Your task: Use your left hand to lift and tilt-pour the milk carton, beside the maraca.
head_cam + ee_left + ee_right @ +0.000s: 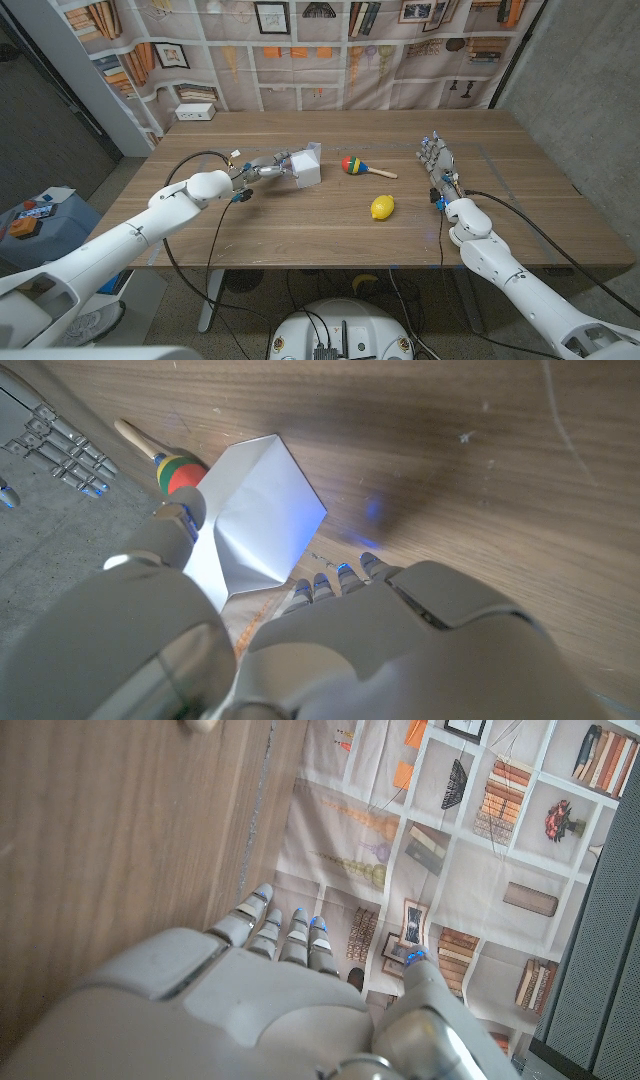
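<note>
Wooden table [300, 215], left hand [268, 166] covering milk carton [308, 166] side

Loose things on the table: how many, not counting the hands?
3: the carton at the open left hand, the maraca just to its right, and the lemon nearer the robot.
</note>
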Robot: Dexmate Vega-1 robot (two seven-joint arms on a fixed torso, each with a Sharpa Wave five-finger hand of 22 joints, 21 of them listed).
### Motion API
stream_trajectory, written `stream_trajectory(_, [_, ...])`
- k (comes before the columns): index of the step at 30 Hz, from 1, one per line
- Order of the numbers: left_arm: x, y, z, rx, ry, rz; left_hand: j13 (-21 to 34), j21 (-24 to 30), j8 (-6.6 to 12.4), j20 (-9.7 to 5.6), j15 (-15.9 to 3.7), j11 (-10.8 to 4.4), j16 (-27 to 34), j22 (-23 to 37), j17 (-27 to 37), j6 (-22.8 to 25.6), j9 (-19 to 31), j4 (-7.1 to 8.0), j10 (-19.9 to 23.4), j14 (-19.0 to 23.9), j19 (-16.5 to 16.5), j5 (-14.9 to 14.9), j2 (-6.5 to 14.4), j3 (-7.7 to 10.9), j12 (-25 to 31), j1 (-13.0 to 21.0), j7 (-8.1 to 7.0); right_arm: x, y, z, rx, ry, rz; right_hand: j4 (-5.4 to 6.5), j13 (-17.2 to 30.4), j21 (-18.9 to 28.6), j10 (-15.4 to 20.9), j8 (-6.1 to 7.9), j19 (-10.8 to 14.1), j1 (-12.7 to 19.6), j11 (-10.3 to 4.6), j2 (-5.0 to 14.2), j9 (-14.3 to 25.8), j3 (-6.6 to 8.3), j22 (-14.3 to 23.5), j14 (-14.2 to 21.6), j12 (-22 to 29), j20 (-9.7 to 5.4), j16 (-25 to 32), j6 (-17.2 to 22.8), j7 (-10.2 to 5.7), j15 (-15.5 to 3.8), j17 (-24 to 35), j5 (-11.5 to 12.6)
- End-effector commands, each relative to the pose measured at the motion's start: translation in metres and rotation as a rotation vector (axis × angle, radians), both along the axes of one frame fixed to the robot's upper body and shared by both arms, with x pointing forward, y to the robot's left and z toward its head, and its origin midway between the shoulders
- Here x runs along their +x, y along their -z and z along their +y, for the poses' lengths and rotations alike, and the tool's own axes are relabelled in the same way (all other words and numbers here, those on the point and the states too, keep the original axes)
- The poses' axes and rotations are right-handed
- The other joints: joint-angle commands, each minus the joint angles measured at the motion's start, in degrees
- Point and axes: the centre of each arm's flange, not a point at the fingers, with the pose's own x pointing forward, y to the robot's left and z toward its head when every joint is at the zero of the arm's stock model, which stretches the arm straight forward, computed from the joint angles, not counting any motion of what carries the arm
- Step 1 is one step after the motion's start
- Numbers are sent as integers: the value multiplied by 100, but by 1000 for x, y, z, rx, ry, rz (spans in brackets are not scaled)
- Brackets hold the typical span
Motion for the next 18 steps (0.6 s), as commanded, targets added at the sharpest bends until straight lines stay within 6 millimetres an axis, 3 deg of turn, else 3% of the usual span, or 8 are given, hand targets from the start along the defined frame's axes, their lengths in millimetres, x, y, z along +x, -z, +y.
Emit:
stream_trajectory(1, [11, -2, -12, 0, 22, 3, 22, 58, 73, 27, -62, -7, 64, 16, 10, 131, 12, 7, 175, 58, -190, -6, 11, -12, 73, 126, 37, -6, 4, -6, 17, 15, -1, -47, -7, 30, 15, 21, 3, -42, 13, 40, 19, 10, 15, -17, 23, 22, 38, 7, -20, -5, 11, 34])
stream_trajectory(18, [10, -2, -21, -20, 16, -31, 66, 83, 302, -110, -222, -89, 119, 10, 13, 831, 37, -11, 946, 880, 271, -2, 30, -10, 215, 643, 49, -8, 6, -11, 27, 21, -3, -53, -8, 30, 15, 26, -1, -54, 12, 47, 19, 6, 15, -12, 25, 32, 49, 17, -30, -7, -12, 33])
